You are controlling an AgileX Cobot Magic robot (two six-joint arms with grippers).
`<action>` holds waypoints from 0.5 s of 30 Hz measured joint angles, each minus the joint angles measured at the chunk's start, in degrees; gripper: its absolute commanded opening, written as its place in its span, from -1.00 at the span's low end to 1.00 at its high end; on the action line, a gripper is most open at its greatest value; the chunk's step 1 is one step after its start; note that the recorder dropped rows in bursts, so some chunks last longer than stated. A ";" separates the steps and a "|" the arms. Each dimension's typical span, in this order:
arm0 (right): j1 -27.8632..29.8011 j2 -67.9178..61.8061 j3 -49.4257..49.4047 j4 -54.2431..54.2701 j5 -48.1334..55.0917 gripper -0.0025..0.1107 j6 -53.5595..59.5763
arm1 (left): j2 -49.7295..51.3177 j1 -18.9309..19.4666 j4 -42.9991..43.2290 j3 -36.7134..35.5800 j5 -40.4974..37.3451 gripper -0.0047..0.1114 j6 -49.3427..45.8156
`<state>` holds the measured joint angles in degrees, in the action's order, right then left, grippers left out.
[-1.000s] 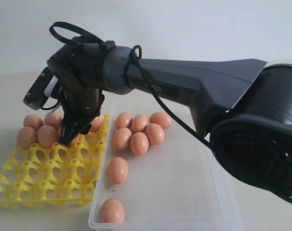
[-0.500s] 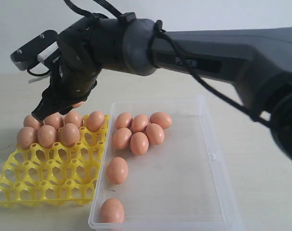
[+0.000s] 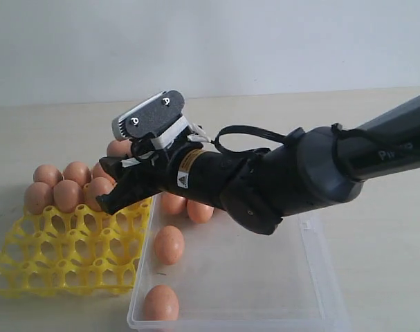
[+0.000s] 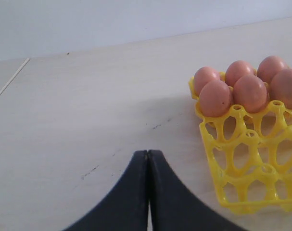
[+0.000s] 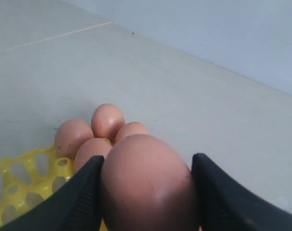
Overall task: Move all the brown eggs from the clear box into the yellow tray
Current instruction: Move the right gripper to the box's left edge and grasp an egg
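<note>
Pale desk (image 3: 50, 124) holds the yellow tray (image 3: 64, 252) with brown eggs (image 3: 64, 196) at its far end and the clear box (image 3: 265, 277) with more eggs (image 3: 168, 244) beside it, while the right tool (image 5: 146, 163) pinches one egg (image 5: 146, 187) over the tray and the left tool (image 4: 147, 161) is pressed together.

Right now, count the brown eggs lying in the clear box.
4 brown eggs show: one by the near rim, one up the left side, two peeking from under the arm, which may hide more.
</note>
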<state>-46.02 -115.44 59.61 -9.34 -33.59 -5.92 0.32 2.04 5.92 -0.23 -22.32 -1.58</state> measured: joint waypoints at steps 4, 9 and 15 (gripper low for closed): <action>0.13 -2.05 0.00 0.25 -3.79 -0.96 -0.74 | 0.00 0.00 0.00 0.00 0.00 -0.92 0.00; 0.22 -4.81 0.00 0.25 -5.26 -0.96 -3.43 | 0.00 0.00 0.00 0.00 0.00 -0.92 0.00; 0.22 -6.95 2.40 -0.25 -5.00 -0.81 -6.55 | 0.00 0.00 0.00 0.00 0.00 -0.92 0.00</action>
<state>-45.80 -122.39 62.01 -9.59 -38.59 -12.47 0.32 2.04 5.92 -0.23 -22.32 -1.58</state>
